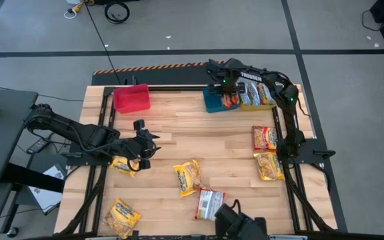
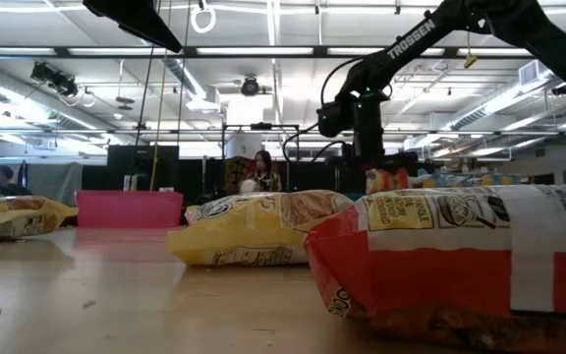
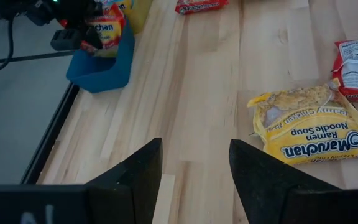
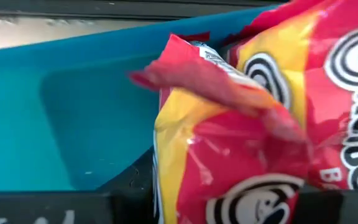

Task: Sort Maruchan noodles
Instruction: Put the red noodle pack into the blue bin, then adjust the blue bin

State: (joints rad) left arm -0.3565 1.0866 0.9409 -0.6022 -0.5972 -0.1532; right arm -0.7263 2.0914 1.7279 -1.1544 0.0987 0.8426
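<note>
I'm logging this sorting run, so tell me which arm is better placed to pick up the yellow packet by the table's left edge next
Left. The left gripper hangs open right beside that yellow packet, empty. The right gripper is far across the table over the blue bin, with a red packet at its fingers.

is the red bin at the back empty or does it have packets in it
Empty as far as shown: in the high view the red bin shows only its own red floor, no packets. The low view sees just its outer wall.

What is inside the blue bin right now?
Inside the blue bin, the right pincer holds a red noodle packet. A second red packet is beside it, and the bin's floor on the other side is bare; under the packets is hidden.
</note>
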